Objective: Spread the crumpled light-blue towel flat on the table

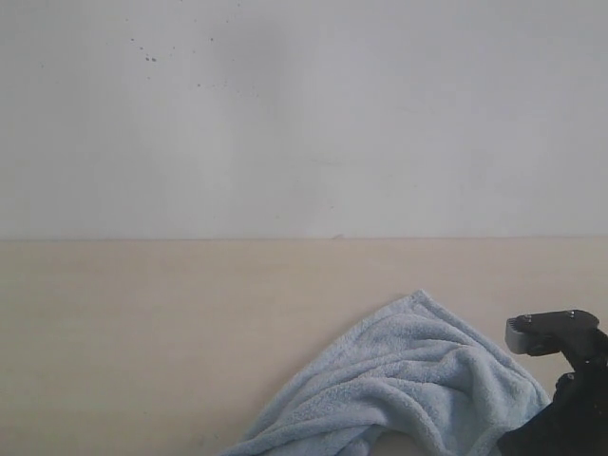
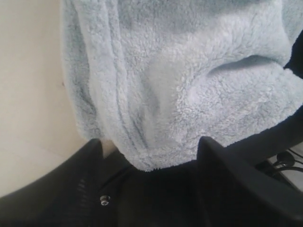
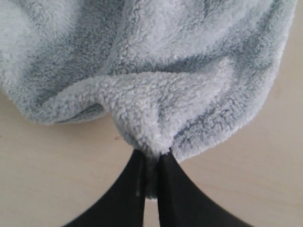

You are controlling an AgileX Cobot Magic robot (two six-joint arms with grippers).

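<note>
Towel [image 1: 408,380] lies crumpled on the surface [image 1: 142,332], its bulk fanning out ahead of your right fingers [image 3: 165,170], which are pinched together on a peaked fold of its edge. Your left fingers [image 2: 215,161] stand apart with a rounded, hemmed fold sitting between them, unclamped; that side looks like the one to close next. Only the wrist views show either hold. The exterior view catches just the right arm [image 1: 570,380] beside the heap, and no left arm.

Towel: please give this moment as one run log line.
towel: crumpled on table | right gripper: shut on towel fold | left gripper: open at towel edge | stage: not yet flat
</note>
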